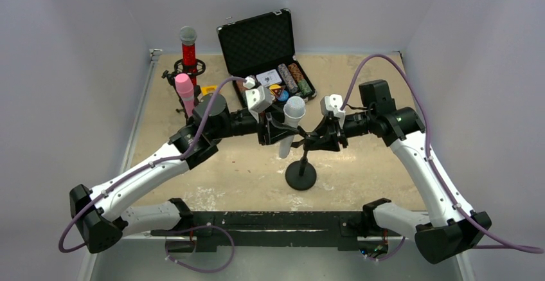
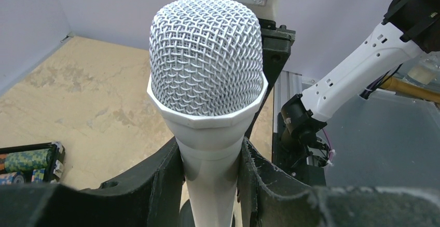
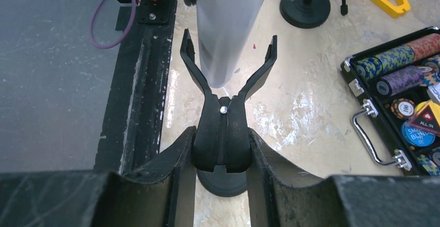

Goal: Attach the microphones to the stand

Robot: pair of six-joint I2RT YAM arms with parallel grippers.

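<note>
My left gripper [image 1: 273,130] is shut on the white microphone [image 1: 290,123] and holds it upright, mesh head up, over the table's middle. In the left wrist view the fingers [image 2: 155,185] clamp its handle [image 2: 210,175] just below the head. My right gripper [image 1: 319,136] is shut on the black clip [image 3: 225,107] of the middle stand [image 1: 301,177]. The clip's two prongs are spread, and the microphone's lower body [image 3: 228,24] is just in front of them. The red microphone [image 1: 188,46] and the pink microphone [image 1: 184,91] stand upright in stands at the back left.
An open black case [image 1: 257,40] with poker chips lies at the back centre, close behind both grippers; its handle side shows in the right wrist view [image 3: 371,133]. A yellow piece [image 1: 207,90] lies beside the pink microphone's stand. The arms' black mounting rail [image 1: 270,220] runs along the near edge.
</note>
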